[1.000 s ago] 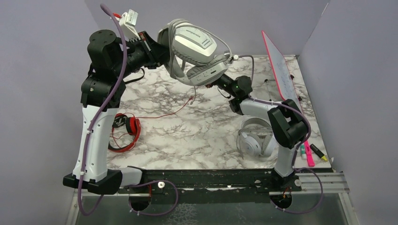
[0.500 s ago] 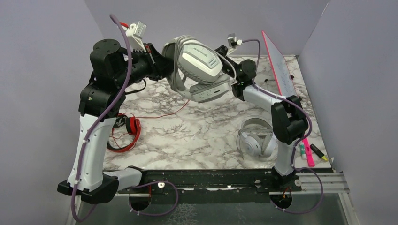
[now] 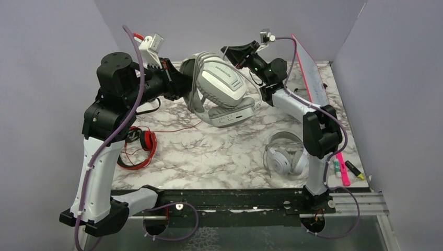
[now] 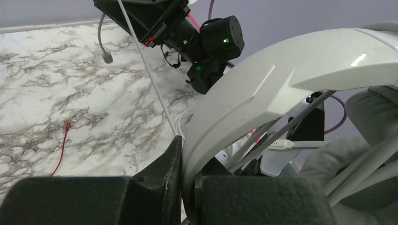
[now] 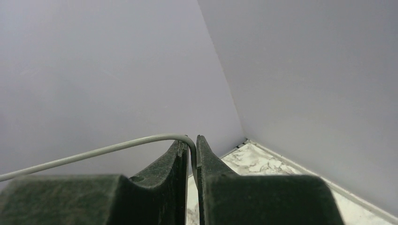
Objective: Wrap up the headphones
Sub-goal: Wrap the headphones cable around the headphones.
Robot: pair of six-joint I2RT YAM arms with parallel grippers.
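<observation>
Your left gripper [image 4: 188, 164] is clenched on the headband [image 4: 281, 79] of the white-silver headset [image 3: 222, 83], holding it in the air over the back of the tabletop [image 3: 224, 149]. Your right gripper [image 5: 192, 150] is raised beside it, pinching its thin grey cable [image 5: 94, 152]. Expect the hard plastic band to be stiff and smooth, so it may slip or swing. The padded earcups are soft, which makes the band the better hold. The cable is light and limp but will likely spring loose if tension drops, so grip it close to the wraps. The lettering on the earcup shell is too small to read. The light grey headset [image 3: 284, 157] and the red-and-black headset [image 3: 143, 141] lie on the tabletop, only the red-and-black one not yet wrapped.
</observation>
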